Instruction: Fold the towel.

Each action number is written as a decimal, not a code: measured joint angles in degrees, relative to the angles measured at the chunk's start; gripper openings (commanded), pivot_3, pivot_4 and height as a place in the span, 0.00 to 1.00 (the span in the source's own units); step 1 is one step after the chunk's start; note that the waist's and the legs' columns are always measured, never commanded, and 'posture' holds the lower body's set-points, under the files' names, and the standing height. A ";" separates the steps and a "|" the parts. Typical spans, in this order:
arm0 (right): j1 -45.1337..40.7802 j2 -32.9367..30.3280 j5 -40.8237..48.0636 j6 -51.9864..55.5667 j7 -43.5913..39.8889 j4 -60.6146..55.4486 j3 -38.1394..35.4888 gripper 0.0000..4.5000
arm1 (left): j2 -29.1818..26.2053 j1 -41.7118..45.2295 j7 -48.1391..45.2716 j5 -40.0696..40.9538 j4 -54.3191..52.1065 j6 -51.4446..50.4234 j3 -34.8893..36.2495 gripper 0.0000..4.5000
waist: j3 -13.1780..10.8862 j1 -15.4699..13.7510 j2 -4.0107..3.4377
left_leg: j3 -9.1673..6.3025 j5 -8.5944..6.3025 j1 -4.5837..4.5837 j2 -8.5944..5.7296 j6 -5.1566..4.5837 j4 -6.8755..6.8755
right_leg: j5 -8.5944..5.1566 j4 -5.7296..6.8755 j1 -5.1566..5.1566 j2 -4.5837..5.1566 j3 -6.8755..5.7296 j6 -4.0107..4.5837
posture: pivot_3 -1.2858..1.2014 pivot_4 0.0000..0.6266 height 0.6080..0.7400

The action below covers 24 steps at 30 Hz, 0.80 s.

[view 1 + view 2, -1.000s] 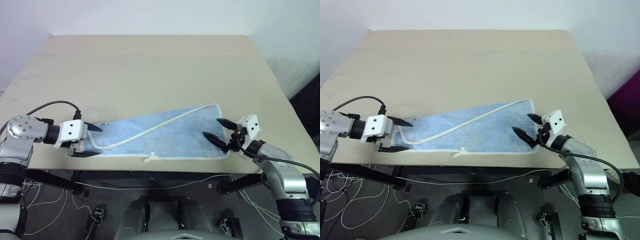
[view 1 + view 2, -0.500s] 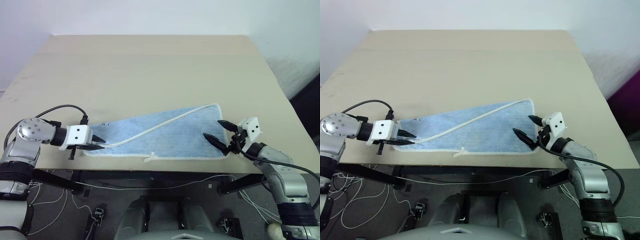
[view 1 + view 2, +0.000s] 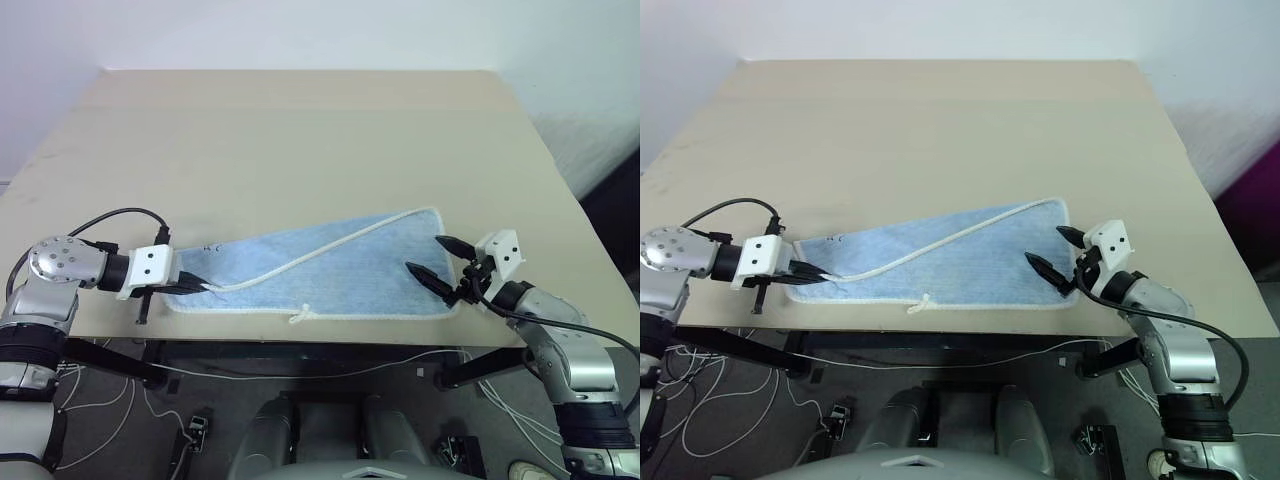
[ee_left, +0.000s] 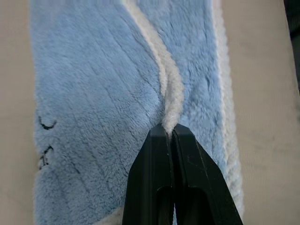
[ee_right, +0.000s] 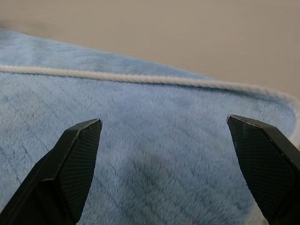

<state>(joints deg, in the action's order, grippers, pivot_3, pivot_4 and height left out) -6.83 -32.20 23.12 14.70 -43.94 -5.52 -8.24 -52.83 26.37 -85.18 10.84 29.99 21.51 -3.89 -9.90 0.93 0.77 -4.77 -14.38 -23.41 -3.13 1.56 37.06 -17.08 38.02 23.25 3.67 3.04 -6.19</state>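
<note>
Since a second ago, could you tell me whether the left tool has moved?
Barely. The left tool has stayed at the towel's narrow end and shut on its white edging.

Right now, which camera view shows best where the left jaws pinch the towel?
The left wrist view: the left gripper, jaws shut, pinches the white edging of the towel up close. The eye views show that grip small, at the towel's left end. The right wrist view shows the towel's other end.
</note>
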 measured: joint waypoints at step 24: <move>-41.99 -7.00 -28.10 -30.16 -8.69 58.97 16.06 1.00 | -0.91 -14.30 10.65 6.82 -18.44 -16.34 10.95 0.01 | -0.07 0.42 -0.11 | 0.09 0.00 0.00 0.01 0.01 -0.03 | 0.00 0.03 0.09 0.01 0.06 0.01 | 0.52 0.24 1.00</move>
<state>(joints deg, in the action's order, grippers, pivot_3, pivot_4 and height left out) -48.82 -39.20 -4.98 -15.45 -52.63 53.45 7.81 -53.73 12.07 -74.54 17.66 11.55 5.17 7.06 -9.98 1.35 0.65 -4.68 -14.38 -23.40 -3.12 1.57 37.02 -17.08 38.05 23.34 3.68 3.10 -6.18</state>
